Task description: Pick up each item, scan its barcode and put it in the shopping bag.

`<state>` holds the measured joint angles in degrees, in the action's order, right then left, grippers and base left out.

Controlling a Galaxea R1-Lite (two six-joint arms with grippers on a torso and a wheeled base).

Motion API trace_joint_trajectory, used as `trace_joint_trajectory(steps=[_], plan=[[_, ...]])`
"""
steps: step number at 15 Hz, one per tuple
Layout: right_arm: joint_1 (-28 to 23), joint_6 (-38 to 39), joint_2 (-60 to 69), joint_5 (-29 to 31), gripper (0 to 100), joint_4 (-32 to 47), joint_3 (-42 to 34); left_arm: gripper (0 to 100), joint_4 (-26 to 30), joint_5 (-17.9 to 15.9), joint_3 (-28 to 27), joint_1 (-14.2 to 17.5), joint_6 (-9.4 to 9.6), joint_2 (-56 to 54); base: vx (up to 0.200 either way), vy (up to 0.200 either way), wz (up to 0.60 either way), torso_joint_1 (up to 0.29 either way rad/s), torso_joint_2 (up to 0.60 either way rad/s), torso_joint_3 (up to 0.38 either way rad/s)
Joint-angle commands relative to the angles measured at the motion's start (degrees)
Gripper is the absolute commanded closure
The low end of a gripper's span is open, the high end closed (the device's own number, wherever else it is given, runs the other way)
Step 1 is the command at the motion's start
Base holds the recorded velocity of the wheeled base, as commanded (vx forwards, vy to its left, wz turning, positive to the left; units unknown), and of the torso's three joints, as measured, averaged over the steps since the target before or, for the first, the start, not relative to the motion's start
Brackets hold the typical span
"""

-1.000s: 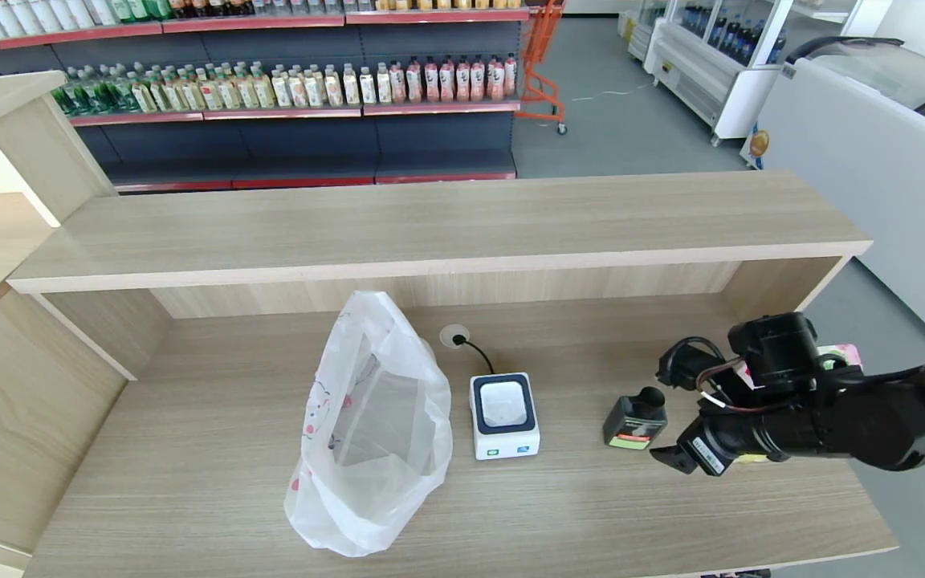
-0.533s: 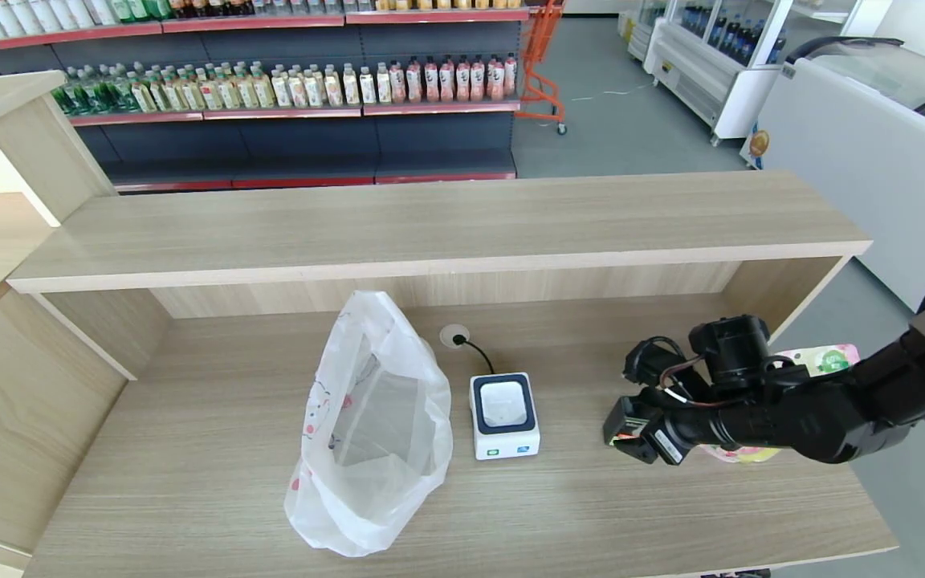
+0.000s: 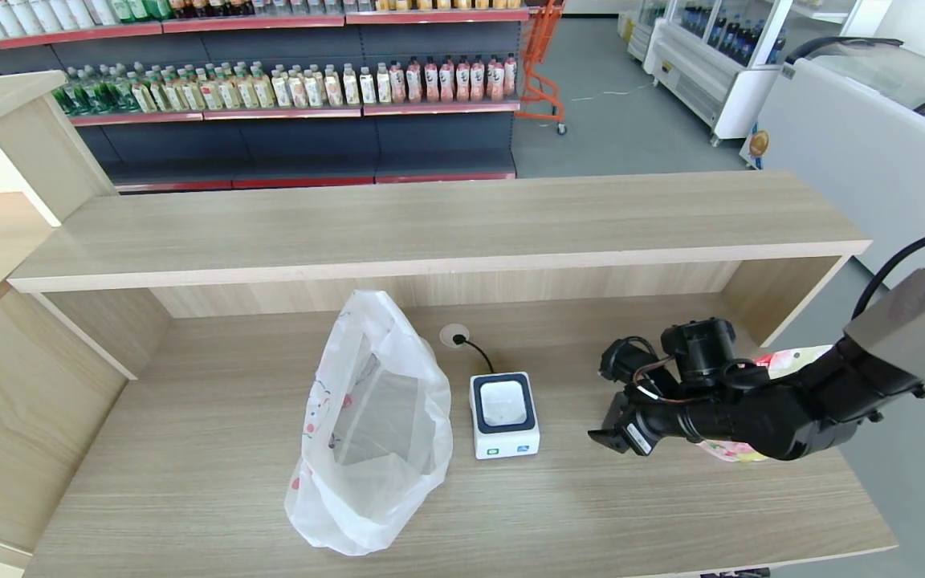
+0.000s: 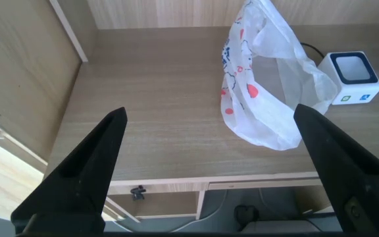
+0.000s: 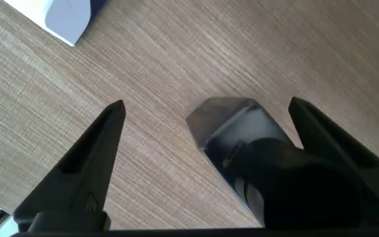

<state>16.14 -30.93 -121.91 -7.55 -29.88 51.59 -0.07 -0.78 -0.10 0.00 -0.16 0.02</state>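
CHECKOUT COUNTER (image 3: 189, 482): The robot's right claw (image 5: 206, 108) hangs spread wide over a small dark bottle (image 5: 232, 128), one finger on either side and nothing in its grasp. The bottle sits on the counter to the right of the scanner (image 3: 504, 413). The white shopping bag (image 3: 370, 425) stands open on the scanner's other side (a colourful pouch (image 3: 723, 453) lies beneath the right arm, apparently next in line). The left claw (image 4: 210, 110), likewise wide open and empty, is held back in front of the counter, away from the bag. The bottle looks light and rigid, probably smooth plastic that could slip under a loose pinch. The flat sides of its body seem the surest place to take hold, low enough to keep it from tipping and clear of the label the scanner must read.
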Motion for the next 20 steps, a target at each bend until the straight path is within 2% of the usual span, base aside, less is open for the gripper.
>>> trace_joint_trajectory(steps=[1,6,9,11,13,15,17,18,20], plan=[[0.12,-0.01,-1.4,-0.1,100,0.0,0.35,0,-0.01,-0.01,0.01,0.0,-0.02,-0.02,0.0,0.0,0.0,0.0,0.0,0.0],[0.12,0.52,-1.49,-0.01,100,-1.85,0.35,0,-0.01,-0.01,0.01,0.0,-0.02,-0.02,0.0,0.0,0.0,0.0,0.0,0.0],[0.03,9.83,5.1,-0.1,100,-5.1,-2.64,0,-0.01,-0.01,0.01,0.0,-0.02,-0.02,0.0,0.0,0.0,0.0,0.0,0.0],[-2.87,18.01,13.36,-0.01,100,-6.07,-5.01,0,-0.01,-0.01,0.01,0.0,-0.02,-0.02,0.0,0.0,0.0,0.0,0.0,0.0],[-6.65,17.13,20.74,-0.1,100,-8.35,-8.44,0,-0.01,-0.01,0.01,0.0,-0.02,-0.02,0.0,0.0,0.0,0.0,0.0,0.0],[-6.38,7.28,25.49,-0.01,100,-13.01,-15.99,0,-0.01,-0.01,0.01,0.0,-0.02,-0.02,0.0,0.0,0.0,0.0,0.0,0.0],[-6.3,-10.64,28.48,-0.1,100,-24.0,-26.28,0,-0.01,-0.01,0.01,0.0,-0.02,-0.02,0.0,0.0,0.0,0.0,0.0,0.0],[-6.3,-15.04,29.09,-0.54,100,-27.6,-29.18,0,-0.01,-0.01,0.01,0.0,-0.02,-0.02,0.0,0.0,0.0,0.0,0.0,0.0],[-6.47,-29.1,30.59,-11.09,100,-27.43,-29.35,0,-0.01,-0.01,0.01,0.0,-0.02,-0.02,0.0,0.0,0.0,0.0,0.0,0.0]])
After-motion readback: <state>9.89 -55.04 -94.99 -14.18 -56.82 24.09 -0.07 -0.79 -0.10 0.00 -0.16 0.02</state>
